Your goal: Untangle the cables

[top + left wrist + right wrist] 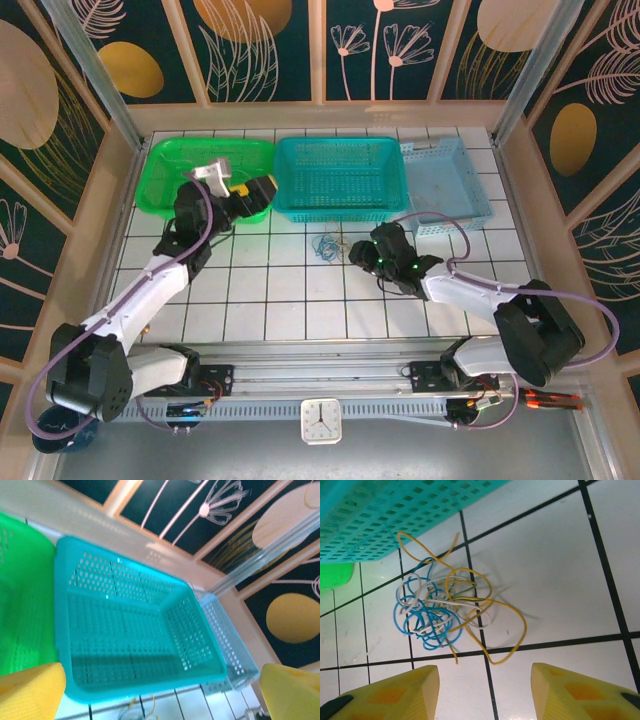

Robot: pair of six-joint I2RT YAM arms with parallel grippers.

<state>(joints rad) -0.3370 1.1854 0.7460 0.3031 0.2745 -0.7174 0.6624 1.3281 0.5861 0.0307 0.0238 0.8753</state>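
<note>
The cables (445,611) lie as one small tangle of blue, white and yellow wire loops on the white tiles, just in front of the teal basket (380,515). From above the tangle (327,245) sits mid-table. My right gripper (485,690) hovers close in front of it, open, with nothing between its yellow fingers (395,695); in the top view it (357,252) is just right of the tangle. My left gripper (262,198) is open and raised by the green basket's right end. Through its wide-apart jaws (160,700), a few wire ends (142,707) show at the bottom edge.
Three baskets line the back of the table: green (170,160), teal (340,212) and pale blue (450,170). Wooden frame walls enclose the tiled surface. A small clock (321,420) sits at the near rail between the arm bases.
</note>
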